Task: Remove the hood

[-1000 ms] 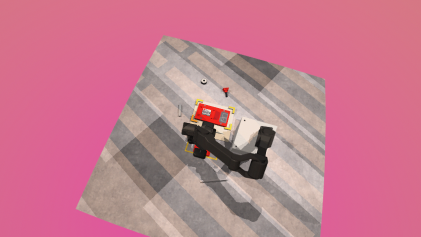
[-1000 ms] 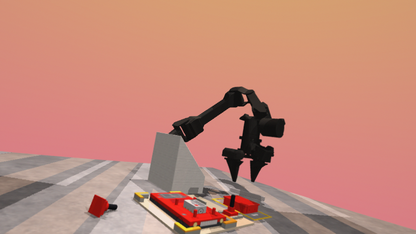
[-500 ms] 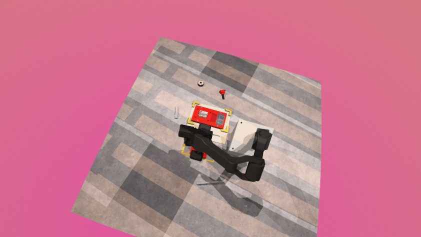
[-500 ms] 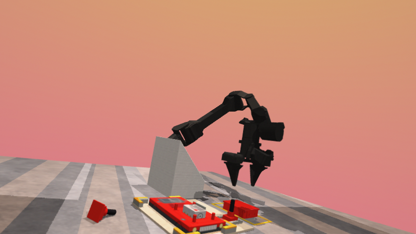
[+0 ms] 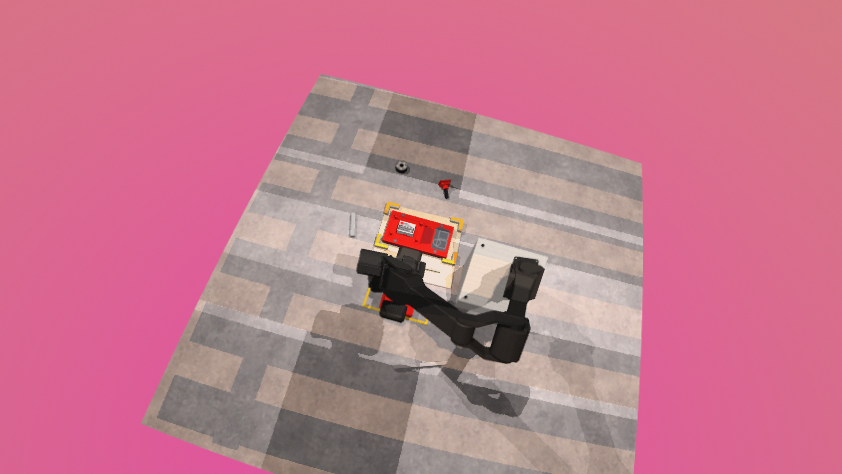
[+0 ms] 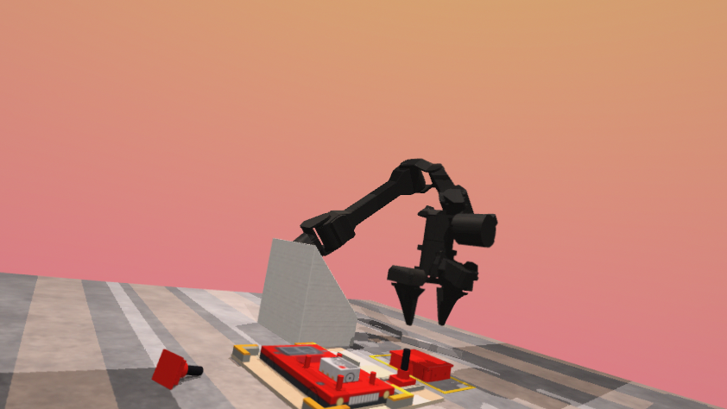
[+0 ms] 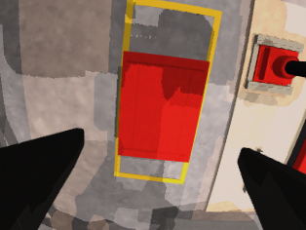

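The red hood [image 5: 408, 309] [image 6: 432, 369] [image 7: 163, 107] lies on the table inside the yellow outline of the marked area [image 5: 366, 299] [image 6: 460, 390] [image 7: 128, 34]. In the wrist view its long sides reach the outline's long lines; from this angle I cannot tell the exact margin there. Outline shows beyond both short ends. My gripper [image 6: 426, 324] [image 7: 164, 146] is open and empty, above the hood and clear of it. In the top view the arm hides the fingertips and part of the hood. The toy car [image 5: 425, 237] [image 6: 356, 389] sits without its hood, its grey engine block showing.
The car's board has yellow corner brackets [image 5: 456, 223] [image 6: 245, 349]. A red piece with a black stem [image 6: 401, 379] [image 7: 273, 65] stands in a holder beside the marked area. A similar piece [image 5: 445, 186] [image 6: 170, 369], a wheel [image 5: 401, 166] and a grey bar [image 5: 352, 224] lie farther off.
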You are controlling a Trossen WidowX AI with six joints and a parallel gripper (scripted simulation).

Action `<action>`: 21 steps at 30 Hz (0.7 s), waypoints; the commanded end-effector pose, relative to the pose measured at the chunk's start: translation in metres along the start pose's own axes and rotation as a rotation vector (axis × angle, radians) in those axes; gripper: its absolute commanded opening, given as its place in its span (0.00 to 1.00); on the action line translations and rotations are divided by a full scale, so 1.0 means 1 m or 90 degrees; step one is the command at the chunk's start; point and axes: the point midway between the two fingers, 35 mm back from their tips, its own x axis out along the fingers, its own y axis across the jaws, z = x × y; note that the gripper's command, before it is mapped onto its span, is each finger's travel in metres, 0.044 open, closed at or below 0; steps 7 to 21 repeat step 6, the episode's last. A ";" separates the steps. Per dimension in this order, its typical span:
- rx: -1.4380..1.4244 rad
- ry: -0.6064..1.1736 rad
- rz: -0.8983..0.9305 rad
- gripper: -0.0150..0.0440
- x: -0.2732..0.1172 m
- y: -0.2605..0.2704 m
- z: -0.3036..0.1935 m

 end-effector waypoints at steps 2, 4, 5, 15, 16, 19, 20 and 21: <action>-0.003 0.001 0.004 1.00 0.000 0.001 0.000; -0.003 0.001 0.004 1.00 0.000 0.001 0.000; -0.003 0.001 0.004 1.00 0.000 0.001 0.000; -0.003 0.001 0.004 1.00 0.000 0.001 0.000; -0.003 0.001 0.004 1.00 0.000 0.001 0.000; -0.003 0.001 0.004 1.00 0.000 0.001 0.000; -0.003 0.001 0.004 1.00 0.000 0.001 0.000; -0.003 0.001 0.004 1.00 0.000 0.001 0.000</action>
